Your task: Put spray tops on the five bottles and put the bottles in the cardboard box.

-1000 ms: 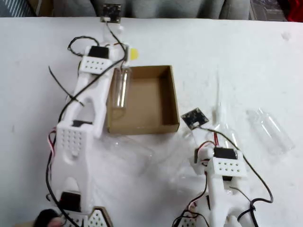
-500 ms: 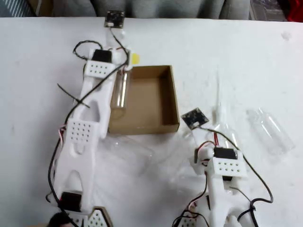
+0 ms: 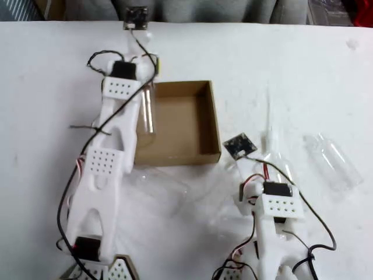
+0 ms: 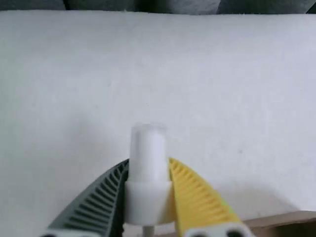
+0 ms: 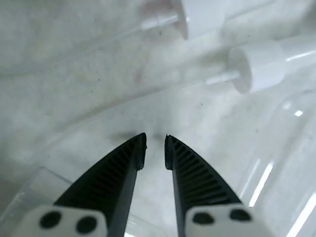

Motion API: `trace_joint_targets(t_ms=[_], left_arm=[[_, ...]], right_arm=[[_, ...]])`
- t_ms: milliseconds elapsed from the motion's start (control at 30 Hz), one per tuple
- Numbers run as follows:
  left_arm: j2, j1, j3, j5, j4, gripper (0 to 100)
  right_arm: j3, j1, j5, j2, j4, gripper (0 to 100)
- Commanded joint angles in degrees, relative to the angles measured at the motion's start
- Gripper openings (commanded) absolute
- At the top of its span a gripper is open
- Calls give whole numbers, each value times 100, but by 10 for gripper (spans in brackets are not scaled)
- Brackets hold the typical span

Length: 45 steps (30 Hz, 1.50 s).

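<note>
firstly, the left gripper [image 4: 148, 162] has its grey and yellow fingers [image 4: 197, 197] clamped on a white spray top [image 4: 148, 143], which points out over the white table [image 4: 237, 74]; from above, a bottle [image 3: 147, 111] lies lengthwise along the left wall of the cardboard box [image 3: 207, 116]; the left arm [image 3: 108, 146] stretches up the box's left side and covers that wall and part of the bottle; whether the bottle touches the box floor i cannot tell; the right gripper [image 5: 154, 148] has its black fingers [image 5: 192, 182] slightly parted with nothing between them, low over clear plastic; beyond its tips lie a far loose top [image 5: 202, 15] and a near loose top [image 5: 256, 71], each with a thin tube, and a clear curved bottle wall [image 5: 286, 163] sits just beside; from above, a tubed top [image 3: 270, 137] lies between the box and a right-hand bottle [image 3: 332, 160], which is well apart from the box; a faint clear bottle [image 3: 160, 181] lies just in front of the box's near wall.
</note>
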<state>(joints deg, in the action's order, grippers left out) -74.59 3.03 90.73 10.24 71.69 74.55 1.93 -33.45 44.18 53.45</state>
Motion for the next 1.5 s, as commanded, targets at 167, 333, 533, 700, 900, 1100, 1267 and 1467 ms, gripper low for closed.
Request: trace_joint_targets(t_ms=[167,333,533,700,900,1100,1267,1467], left_arm=[[418,171,510,141,949,20],[980,382,510,132,1662,20],[1534,479,510,132,2338,20],[1833,479,510,123,2892,19],[1903,488,510,167,3077,17],[1956,725,510,422,3077,16],[2352,866,484,440,3077,16],[2589,760,457,440,3103,16]], right_arm=[[-26,13,53,75,-145,41],[-26,13,53,75,-163,41],[-26,22,53,75,-171,41],[-26,22,53,75,-171,41],[-26,22,53,75,-180,41],[-26,57,44,75,-180,41],[-35,233,-132,75,-251,41],[-35,242,-141,75,-259,41]])
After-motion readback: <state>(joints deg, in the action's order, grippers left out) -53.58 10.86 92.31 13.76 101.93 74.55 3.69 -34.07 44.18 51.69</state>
